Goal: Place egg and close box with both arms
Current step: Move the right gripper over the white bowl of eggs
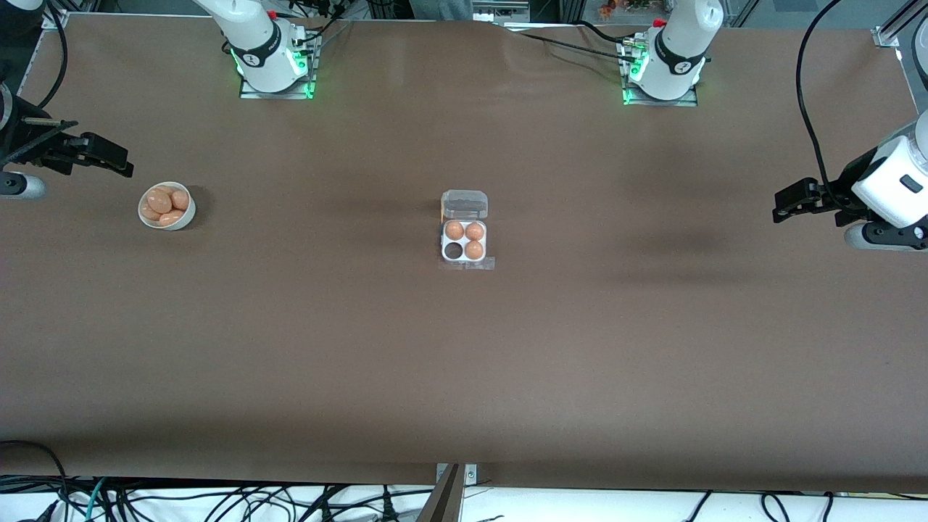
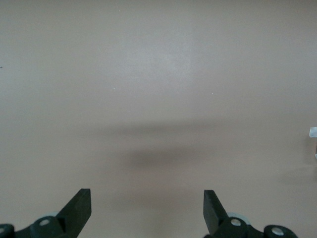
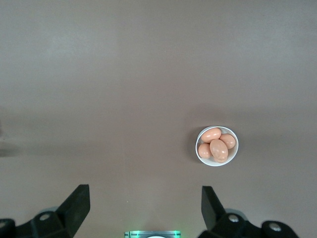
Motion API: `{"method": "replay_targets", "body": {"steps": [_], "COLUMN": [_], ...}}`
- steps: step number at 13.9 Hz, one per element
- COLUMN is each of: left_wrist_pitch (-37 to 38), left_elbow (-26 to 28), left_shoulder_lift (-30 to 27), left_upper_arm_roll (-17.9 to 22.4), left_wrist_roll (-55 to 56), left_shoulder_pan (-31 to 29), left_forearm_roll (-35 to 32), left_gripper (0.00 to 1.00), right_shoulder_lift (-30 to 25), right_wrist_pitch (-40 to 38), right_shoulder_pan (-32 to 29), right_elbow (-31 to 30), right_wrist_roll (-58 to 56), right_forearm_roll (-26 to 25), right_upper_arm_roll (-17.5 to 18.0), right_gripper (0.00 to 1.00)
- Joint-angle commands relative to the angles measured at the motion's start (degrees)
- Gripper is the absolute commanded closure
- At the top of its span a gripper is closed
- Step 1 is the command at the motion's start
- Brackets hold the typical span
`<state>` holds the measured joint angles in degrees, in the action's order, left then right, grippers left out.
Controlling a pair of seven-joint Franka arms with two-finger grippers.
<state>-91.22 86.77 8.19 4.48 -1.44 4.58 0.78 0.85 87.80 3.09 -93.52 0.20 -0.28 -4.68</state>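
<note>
White square egg box (image 1: 464, 243) with its clear lid open sits mid-bench (image 1: 464, 362), holding three tan eggs (image 1: 464, 235). My left pincer (image 2: 147, 210) and right pincer (image 3: 145, 208) wait spread wide, empty. More eggs fill a round white bowl (image 3: 234, 154).

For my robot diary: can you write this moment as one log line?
box: lid open, one cell empty | bowl: five eggs | left gripper: open, waiting | right gripper: open, waiting

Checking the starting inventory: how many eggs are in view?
8. Three sit in the box, leaving empty its cell nearest the front camera on the right arm's side. Five lie heaped in the white bowl toward the right arm's end; more may be hidden underneath.
</note>
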Motion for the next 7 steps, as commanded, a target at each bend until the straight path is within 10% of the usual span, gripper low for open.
{"method": "replay_targets", "body": {"steps": [1,7], "left_wrist_pitch": [0.26,0.26], "left_elbow": [-0.64,-0.73], "left_shoulder_lift": [0.07,-0.02], "left_upper_arm_roll": [-0.17,-0.26], "left_wrist_roll": [-0.23,-0.23], "left_shoulder_pan": [-0.36,-0.45], "left_forearm_roll": [0.28,0.28], "left_gripper": [0.0,0.0], "right_shoulder_lift": [-0.67,-0.59], "right_wrist_pitch": [0.0,-0.18], "right_shoulder_pan": [-0.72,-0.72], "right_elbow": [-0.08,0.1], "right_wrist_roll": [0.68,0.59], "right_forearm_roll": [-0.42,-0.42], "right_upper_arm_roll": [0.73,0.73], "right_gripper": [0.0,0.0]}}
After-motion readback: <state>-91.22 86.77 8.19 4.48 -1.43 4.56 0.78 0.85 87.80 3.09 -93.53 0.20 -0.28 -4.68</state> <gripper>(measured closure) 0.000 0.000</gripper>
